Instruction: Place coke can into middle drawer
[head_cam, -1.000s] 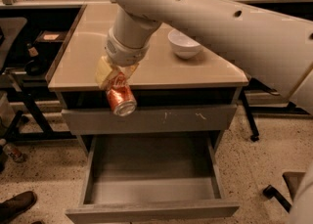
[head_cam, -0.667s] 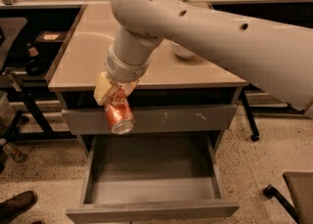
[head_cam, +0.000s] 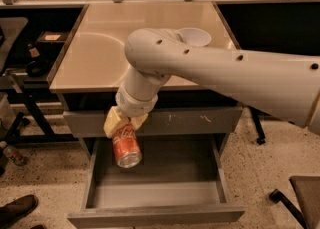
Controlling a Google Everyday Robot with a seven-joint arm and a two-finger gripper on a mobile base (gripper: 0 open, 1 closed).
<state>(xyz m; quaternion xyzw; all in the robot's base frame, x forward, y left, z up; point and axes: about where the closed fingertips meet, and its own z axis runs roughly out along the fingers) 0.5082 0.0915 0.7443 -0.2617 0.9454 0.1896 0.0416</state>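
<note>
My gripper hangs from the white arm in front of the cabinet and is shut on the red coke can. The can points down, silver end lowest, above the left part of the open middle drawer. The drawer is pulled out, shallow and grey, with a smooth inside that holds nothing. The can is held in the air above the drawer floor, not touching it.
A shut grey drawer front with white scuff marks sits above the open drawer. A white bowl stands on the beige cabinet top, partly behind my arm. A shoe is at lower left; a chair at lower right.
My arm has lowered the can from the level of the cabinet top's front edge down over the open drawer. The can stays in the gripper.
</note>
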